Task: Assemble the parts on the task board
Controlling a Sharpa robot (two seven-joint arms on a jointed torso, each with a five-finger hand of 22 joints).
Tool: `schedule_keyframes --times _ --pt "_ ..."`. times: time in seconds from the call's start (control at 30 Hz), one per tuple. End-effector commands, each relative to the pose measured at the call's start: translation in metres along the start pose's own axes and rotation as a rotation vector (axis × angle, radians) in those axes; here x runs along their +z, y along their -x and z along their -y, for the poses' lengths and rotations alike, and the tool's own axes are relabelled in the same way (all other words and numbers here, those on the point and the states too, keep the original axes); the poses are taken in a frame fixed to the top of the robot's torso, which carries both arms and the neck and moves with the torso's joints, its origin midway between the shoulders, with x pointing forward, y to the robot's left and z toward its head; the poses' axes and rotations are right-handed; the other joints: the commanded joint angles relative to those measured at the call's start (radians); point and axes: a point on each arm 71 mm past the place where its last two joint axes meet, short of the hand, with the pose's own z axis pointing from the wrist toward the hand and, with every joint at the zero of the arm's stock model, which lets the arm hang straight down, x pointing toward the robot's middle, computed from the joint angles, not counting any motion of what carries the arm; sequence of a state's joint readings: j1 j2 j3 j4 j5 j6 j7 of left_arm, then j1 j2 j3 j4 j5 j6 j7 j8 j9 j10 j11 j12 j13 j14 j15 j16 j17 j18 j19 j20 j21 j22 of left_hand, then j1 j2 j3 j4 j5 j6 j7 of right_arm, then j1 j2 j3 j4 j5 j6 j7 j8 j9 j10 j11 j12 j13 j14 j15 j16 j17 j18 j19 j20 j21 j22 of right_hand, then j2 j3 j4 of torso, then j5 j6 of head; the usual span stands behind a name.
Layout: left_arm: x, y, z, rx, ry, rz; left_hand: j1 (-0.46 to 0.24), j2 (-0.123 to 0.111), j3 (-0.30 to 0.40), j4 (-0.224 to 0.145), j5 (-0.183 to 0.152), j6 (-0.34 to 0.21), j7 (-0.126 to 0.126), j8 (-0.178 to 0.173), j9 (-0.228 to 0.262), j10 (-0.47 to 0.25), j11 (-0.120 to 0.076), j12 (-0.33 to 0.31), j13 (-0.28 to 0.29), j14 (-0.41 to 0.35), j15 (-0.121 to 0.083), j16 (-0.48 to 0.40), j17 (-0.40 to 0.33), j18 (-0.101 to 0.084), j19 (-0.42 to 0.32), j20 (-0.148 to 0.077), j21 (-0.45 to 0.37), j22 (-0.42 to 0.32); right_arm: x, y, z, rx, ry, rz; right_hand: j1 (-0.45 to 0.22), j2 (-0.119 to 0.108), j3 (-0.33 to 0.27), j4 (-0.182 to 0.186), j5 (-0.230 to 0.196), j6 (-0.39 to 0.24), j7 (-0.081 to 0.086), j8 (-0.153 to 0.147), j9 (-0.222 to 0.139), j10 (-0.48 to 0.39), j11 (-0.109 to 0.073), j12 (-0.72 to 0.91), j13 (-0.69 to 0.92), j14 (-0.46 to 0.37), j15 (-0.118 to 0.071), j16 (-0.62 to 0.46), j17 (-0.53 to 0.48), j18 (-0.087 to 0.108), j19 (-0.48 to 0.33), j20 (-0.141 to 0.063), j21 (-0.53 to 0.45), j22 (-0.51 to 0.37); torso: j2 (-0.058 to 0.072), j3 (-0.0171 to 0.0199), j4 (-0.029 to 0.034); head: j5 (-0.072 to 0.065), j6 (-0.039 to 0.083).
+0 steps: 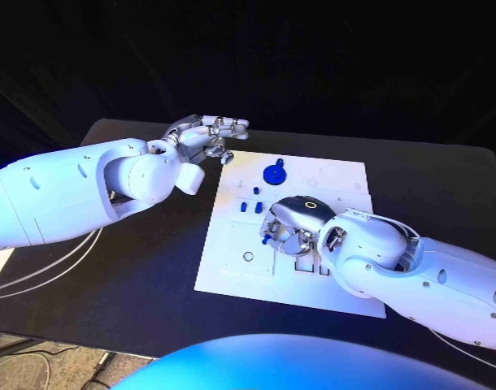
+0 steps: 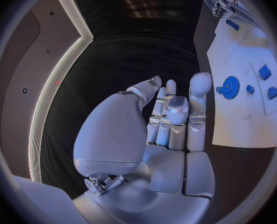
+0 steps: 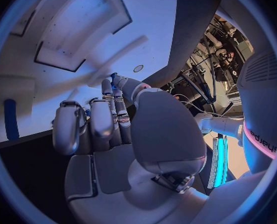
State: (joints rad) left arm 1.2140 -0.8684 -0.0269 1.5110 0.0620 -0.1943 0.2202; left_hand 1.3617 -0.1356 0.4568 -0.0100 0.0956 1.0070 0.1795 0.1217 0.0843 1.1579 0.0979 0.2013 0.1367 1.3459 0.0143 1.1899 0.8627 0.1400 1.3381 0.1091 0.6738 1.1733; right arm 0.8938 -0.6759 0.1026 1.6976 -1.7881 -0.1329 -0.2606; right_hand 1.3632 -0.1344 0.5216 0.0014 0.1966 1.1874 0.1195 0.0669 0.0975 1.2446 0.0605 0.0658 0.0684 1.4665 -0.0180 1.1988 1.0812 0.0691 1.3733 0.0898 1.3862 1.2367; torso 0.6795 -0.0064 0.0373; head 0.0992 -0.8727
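Observation:
The white task board (image 1: 239,268) lies in the middle of the black table. A blue gear (image 1: 275,174) sits near the board's far edge, with small blue parts (image 1: 245,206) in a row just below it. The gear (image 2: 230,87) and the small parts (image 2: 264,72) also show in the left wrist view. My right hand (image 1: 290,226) hovers low over the board's middle with its fingers curled down, pinching a small blue part (image 3: 113,77) at its fingertips. My left hand (image 1: 207,134) hangs beside the board's far left corner, fingers stretched out and holding nothing.
Dark rectangular slots (image 1: 306,266) and a round hole (image 1: 248,256) mark the board's near half. One blue peg (image 3: 11,119) lies on the board (image 3: 63,35) in the right wrist view. Bare black table (image 1: 142,268) runs along the board's left side.

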Motion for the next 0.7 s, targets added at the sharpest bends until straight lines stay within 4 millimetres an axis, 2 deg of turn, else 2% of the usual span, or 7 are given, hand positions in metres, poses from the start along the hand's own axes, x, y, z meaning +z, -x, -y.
schedule_keyframes --times 0.03,0.23,0.3,0.37,0.47,0.7 --pt "0.0 -0.003 0.0009 0.0 -0.005 -0.024 0.002 0.006 -0.007 0.002 0.003 -0.009 0.0 0.005 -0.001 -0.009 0.001 0.004 0.001 -0.007 -0.002 -0.001 -0.001 0.012 -0.006 0.001 -0.005 -0.001 0.0002 -0.0064 0.0009 -0.031 -0.004 -0.039 0.0 0.007 0.004 -0.001 -0.006 0.002 0.006 0.006 0.001 0.002 0.003 -0.003 -0.002 0.03 -0.001 0.005 0.0 0.006 0.006 -0.001 0.004 -0.001 0.0 0.0003 -0.0009 0.002 0.0" --pt "-0.0003 -0.0034 0.001 0.002 -0.003 -0.027 0.002 0.006 -0.007 0.002 0.003 -0.009 0.0 0.005 -0.001 -0.009 0.001 0.004 0.001 -0.007 -0.002 -0.001 -0.001 0.012 -0.006 0.001 -0.005 -0.001 0.0009 -0.0088 0.0008 -0.034 -0.006 -0.052 -0.003 0.006 0.002 -0.001 -0.007 0.001 0.007 0.006 0.001 0.002 0.004 -0.003 -0.002 0.03 0.0 0.006 0.0 0.007 0.005 -0.001 0.003 -0.003 0.0 0.0002 -0.0012 0.0 0.0" --pt "-0.0003 -0.0034 0.001 0.002 -0.003 -0.027 0.002 0.006 -0.007 0.002 0.003 -0.009 0.0 0.005 -0.001 -0.009 0.001 0.004 0.001 -0.007 -0.002 -0.001 -0.001 0.012 -0.006 0.001 -0.005 -0.001 0.0011 -0.0093 0.001 -0.033 -0.008 -0.053 -0.017 -0.002 -0.006 0.003 -0.005 -0.011 0.011 -0.001 -0.001 -0.01 0.008 -0.006 -0.005 0.029 0.004 0.005 -0.002 0.007 0.003 0.002 0.002 -0.005 0.0 0.0 -0.0012 -0.001 0.0" --pt "-0.0004 -0.0035 0.001 0.003 -0.003 -0.028 0.002 0.006 -0.007 0.002 0.003 -0.009 0.0 0.005 -0.001 -0.009 0.001 0.004 0.001 -0.007 -0.002 -0.001 -0.001 0.012 -0.006 0.001 -0.005 -0.001 0.0012 -0.01 0.0017 -0.033 -0.015 -0.058 -0.037 -0.014 -0.017 0.011 0.0 -0.036 0.02 -0.007 -0.007 -0.041 0.016 -0.007 -0.008 0.028 0.011 0.005 -0.004 0.008 0.0 0.006 -0.001 -0.01 -0.001 -0.0003 -0.001 -0.002 0.0" --pt "-0.0004 -0.0035 0.001 0.003 -0.002 -0.028 0.001 0.006 -0.01 0.002 0.003 -0.01 0.0 0.005 -0.002 -0.011 0.001 0.006 0.002 -0.008 -0.001 -0.002 -0.004 0.012 -0.007 0.001 -0.008 -0.002 0.0011 -0.01 0.0032 -0.026 -0.025 -0.053 -0.063 -0.03 -0.047 0.022 -0.037 -0.079 0.033 -0.006 -0.018 -0.111 0.032 -0.005 -0.008 0.025 0.025 0.002 -0.012 0.011 -0.01 0.017 -0.011 -0.026 -0.001 -0.0001 -0.0003 -0.003 0.0" --pt "-0.0005 -0.0028 0.001 0.003 -0.001 -0.027 0.001 0.006 -0.01 0.002 0.003 -0.01 0.0 0.005 -0.002 -0.011 0.001 0.006 0.002 -0.008 -0.001 -0.002 -0.004 0.012 -0.007 0.001 -0.008 -0.002 0.0009 -0.0062 0.003 -0.002 -0.024 0.002 -0.055 -0.028 -0.11 0.017 -0.056 -0.139 0.042 -0.005 -0.031 -0.216 0.048 0.001 -0.005 0.02 0.037 0.0 -0.022 0.015 -0.018 0.031 -0.02 -0.04 -0.001 0.0008 -0.001 -0.004 0.0"
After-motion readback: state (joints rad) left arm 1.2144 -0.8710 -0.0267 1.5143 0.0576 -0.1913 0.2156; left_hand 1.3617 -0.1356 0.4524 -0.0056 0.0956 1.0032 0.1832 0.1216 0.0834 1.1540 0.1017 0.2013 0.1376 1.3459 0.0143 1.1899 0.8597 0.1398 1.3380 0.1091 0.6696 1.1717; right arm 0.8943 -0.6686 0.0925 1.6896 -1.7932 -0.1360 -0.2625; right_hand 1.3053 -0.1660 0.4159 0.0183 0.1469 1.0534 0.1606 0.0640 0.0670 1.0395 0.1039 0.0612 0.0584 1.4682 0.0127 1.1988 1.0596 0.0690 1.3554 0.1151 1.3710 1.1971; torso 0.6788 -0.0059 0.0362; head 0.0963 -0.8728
